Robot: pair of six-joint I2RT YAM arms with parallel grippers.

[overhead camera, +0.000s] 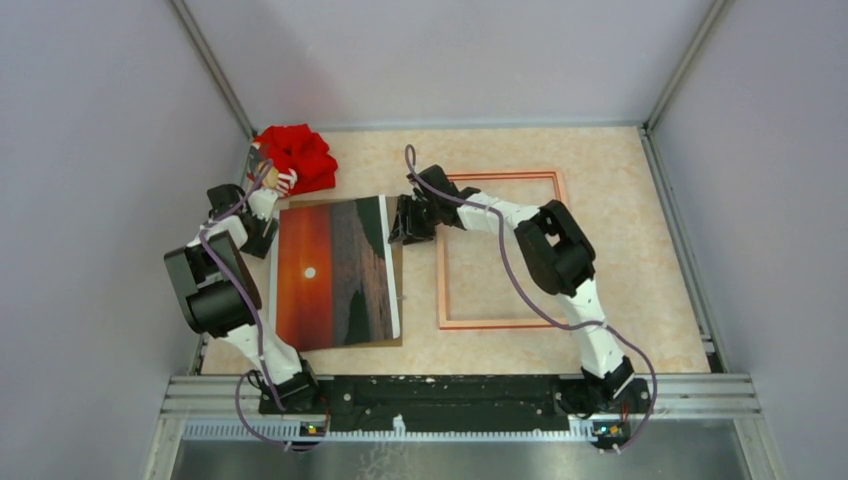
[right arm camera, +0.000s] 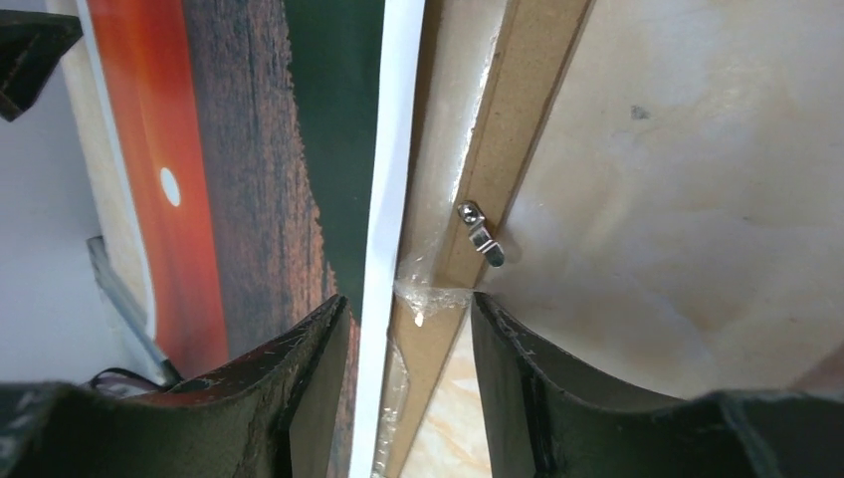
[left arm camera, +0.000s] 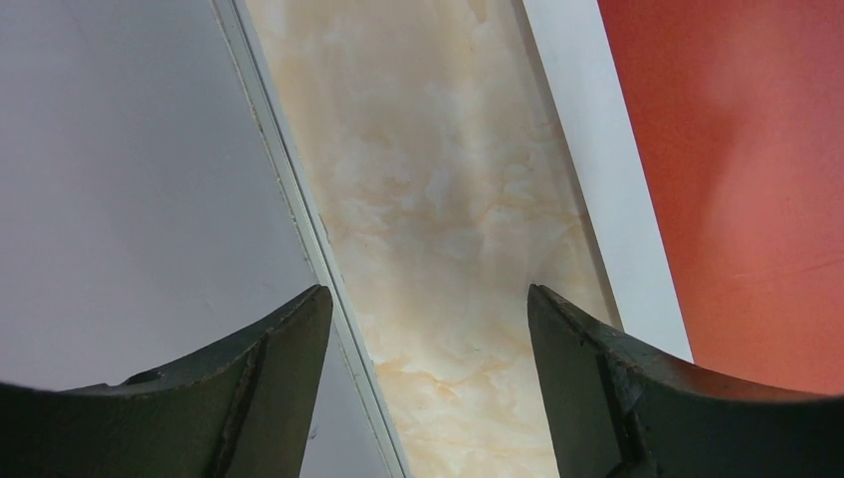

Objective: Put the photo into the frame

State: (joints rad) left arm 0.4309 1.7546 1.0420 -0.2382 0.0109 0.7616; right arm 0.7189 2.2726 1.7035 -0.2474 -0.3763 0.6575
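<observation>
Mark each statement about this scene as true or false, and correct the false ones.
1. The photo lies inside the frame. False: it lies on a brown panel to the left of the frame, which is empty.
2. The photo lies picture side up. True.
3. The right gripper has one finger on each side of the photo's edge. True.
4. The left gripper holds the red cloth. False: it is open, with only bare table between its fingers; the cloth lies at the far left corner.
</observation>
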